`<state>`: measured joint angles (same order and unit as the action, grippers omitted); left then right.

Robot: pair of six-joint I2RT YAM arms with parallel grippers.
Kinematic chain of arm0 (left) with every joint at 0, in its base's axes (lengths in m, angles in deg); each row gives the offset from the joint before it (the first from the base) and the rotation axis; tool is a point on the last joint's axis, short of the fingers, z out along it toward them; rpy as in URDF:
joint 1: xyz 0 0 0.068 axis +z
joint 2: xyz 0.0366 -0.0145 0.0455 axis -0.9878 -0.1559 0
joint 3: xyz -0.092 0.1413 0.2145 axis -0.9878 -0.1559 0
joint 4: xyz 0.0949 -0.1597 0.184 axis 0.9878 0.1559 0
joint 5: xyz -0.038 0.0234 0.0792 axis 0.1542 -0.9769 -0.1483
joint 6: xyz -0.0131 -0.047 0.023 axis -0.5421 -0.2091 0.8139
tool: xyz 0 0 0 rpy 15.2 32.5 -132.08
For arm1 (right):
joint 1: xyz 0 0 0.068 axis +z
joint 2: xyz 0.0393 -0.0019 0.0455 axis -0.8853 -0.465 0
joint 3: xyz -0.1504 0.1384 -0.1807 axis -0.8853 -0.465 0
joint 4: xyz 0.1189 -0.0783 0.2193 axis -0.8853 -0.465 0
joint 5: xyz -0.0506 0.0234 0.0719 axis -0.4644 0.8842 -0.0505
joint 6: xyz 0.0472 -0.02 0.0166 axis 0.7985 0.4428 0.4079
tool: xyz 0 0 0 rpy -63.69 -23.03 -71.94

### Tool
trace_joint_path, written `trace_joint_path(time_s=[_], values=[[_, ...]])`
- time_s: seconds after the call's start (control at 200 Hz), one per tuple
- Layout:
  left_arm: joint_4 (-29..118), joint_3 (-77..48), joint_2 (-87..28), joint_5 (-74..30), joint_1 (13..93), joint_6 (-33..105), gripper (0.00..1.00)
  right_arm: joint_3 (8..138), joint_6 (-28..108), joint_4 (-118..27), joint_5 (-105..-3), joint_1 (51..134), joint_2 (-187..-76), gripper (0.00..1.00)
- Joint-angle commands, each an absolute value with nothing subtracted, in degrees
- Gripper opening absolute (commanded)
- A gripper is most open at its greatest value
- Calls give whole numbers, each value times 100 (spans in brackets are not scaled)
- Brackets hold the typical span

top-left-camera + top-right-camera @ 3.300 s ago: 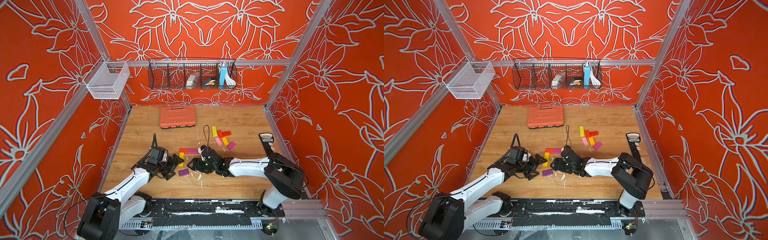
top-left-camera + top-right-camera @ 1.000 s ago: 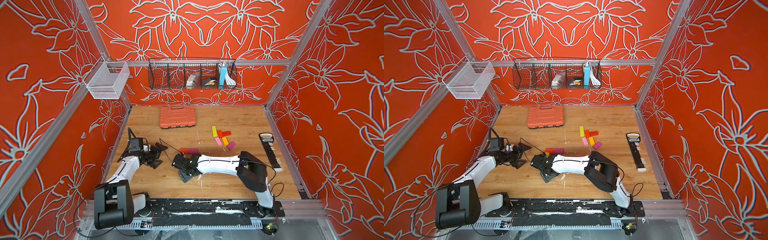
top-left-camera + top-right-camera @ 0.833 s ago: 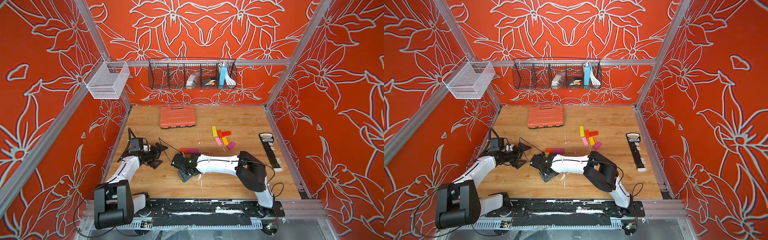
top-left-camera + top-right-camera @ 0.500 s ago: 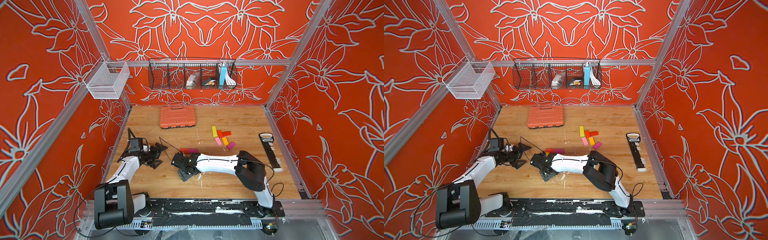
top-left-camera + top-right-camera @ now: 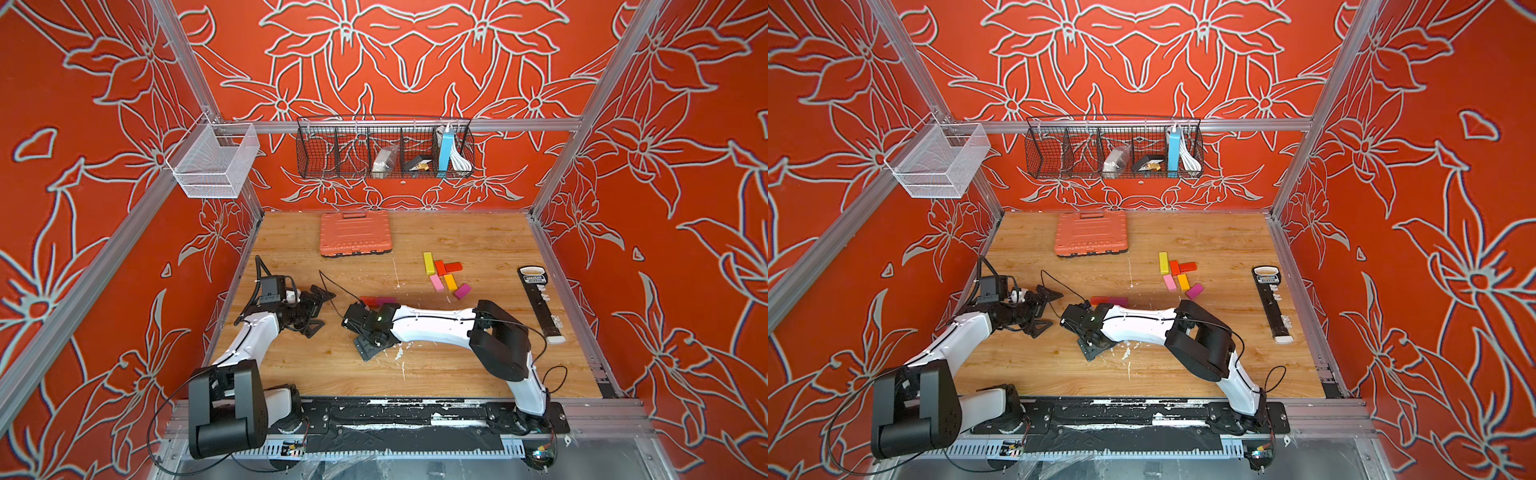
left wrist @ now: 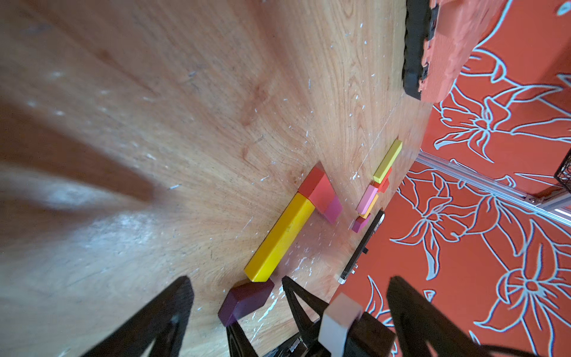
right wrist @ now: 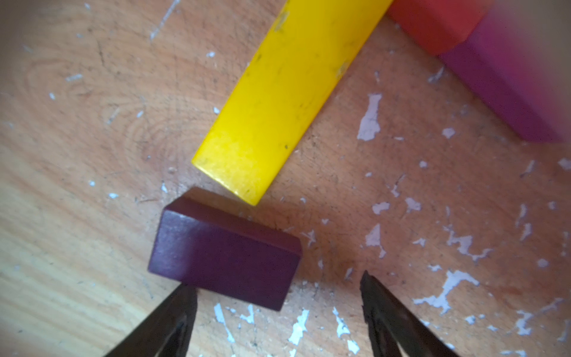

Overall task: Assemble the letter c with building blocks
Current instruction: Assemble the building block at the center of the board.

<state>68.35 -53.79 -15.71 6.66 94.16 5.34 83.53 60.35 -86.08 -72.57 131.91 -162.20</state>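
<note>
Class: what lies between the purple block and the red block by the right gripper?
A long yellow block, lying flat, fills the stretch between the purple block and the red block; the right wrist view shows it.

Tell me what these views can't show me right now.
Top views: long yellow block and purple block, hidden under the right arm.
Right wrist view: magenta block, blurred and cut by the frame edge.
Both top views: black wire basket contents, too small to name.
</note>
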Motion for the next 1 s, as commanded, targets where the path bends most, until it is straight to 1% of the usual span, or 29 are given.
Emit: trace_joint_path(time_s=[0.0,0.38,0.996], values=[[6790,-5473,-1581,766,9449,608,99,8428,6139,-8582,-7185,13172,-16243,86],[6755,-5500,-1573,783,9449,600,98,8629,6151,-8722,-7392,13167,-16407,86],[6739,-5516,-1554,801,9449,603,98,8957,6084,-8868,-7459,13162,-16618,86]])
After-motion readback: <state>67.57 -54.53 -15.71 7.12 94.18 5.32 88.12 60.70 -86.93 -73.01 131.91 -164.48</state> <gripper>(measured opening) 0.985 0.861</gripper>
